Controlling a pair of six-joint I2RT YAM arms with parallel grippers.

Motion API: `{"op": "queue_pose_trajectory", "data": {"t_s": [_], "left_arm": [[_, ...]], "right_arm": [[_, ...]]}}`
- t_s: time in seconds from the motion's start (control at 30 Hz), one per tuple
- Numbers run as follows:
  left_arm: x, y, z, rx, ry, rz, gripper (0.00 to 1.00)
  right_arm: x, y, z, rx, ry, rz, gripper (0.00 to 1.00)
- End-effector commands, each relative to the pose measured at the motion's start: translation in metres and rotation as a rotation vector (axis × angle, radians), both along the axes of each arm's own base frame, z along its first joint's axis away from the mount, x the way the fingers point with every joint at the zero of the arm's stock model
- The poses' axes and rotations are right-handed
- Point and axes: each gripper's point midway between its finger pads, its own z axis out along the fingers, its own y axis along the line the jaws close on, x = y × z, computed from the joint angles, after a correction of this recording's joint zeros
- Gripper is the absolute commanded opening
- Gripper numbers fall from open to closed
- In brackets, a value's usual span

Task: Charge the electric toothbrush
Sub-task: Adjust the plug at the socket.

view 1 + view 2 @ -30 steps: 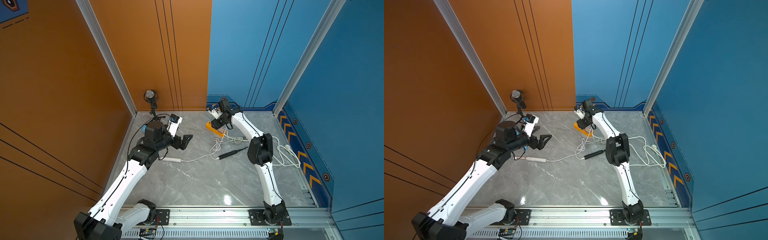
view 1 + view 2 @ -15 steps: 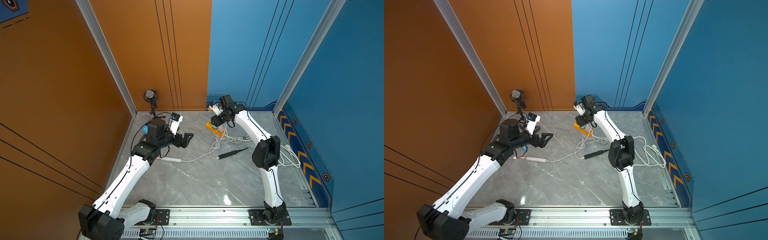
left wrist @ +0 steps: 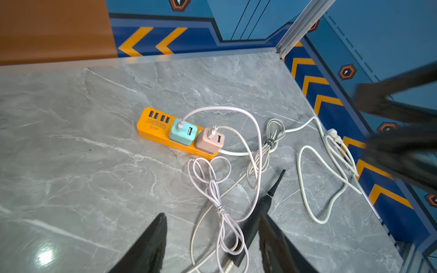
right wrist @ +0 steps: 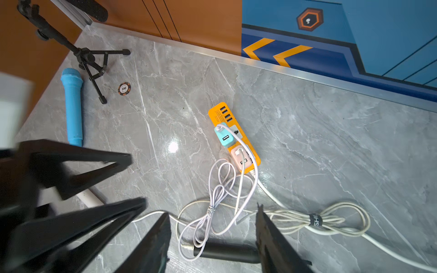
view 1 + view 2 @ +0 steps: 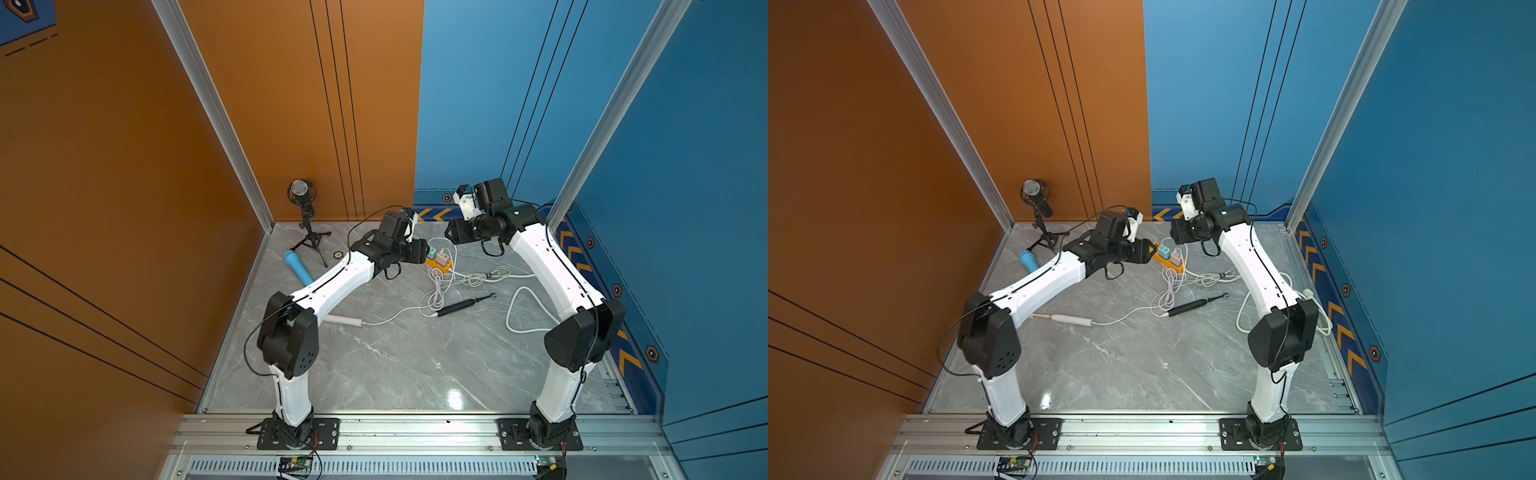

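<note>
Hovering with my left fingers (image 3: 153, 243) and right fingers (image 4: 269, 241) open, empty, over the toothbrush (image 5: 463, 306) lying on the desk (image 5: 395, 365) among cable loops (image 3: 221, 208) (plug seemingly in), I might snag one and unplug it.

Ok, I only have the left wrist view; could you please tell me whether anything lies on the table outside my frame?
Observer: Yes, a white brush handle lies beside the left arm, a white cable running from its end.
Operator: Thanks. Anything nearer the orange wall?
Observer: A blue microphone lies flat there, near a poker chip.
Operator: Is the right gripper holding anything?
Observer: No, it hangs open and empty.
</note>
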Motion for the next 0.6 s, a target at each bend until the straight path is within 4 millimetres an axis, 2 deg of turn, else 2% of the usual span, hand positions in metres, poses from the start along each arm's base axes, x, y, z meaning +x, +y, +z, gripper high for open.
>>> {"op": "queue_pose_trajectory", "data": {"t_s": [0.0,0.1,0.23,0.4,0.57], "left_arm": [[0.032,-0.008,-0.040,0.083,0.041,0.026,0.59],[0.055,-0.016,-0.064,0.097,0.052,0.013,0.56],[0.071,-0.030,-0.081,0.147,-0.002,-0.055,0.55],[0.086,-0.035,-0.090,0.206,-0.059,-0.067,0.55],[0.094,-0.034,-0.093,0.197,-0.062,-0.049,0.56]], "right_arm": [[-0.024,-0.009,0.006,0.035,0.021,-0.038,0.60],[-0.043,-0.014,0.009,0.046,0.013,-0.030,0.61],[-0.057,-0.021,0.011,0.054,-0.004,-0.034,0.61],[-0.067,-0.023,0.007,0.054,-0.004,-0.021,0.62],[-0.067,-0.025,0.004,0.045,-0.003,-0.020,0.62]]}}
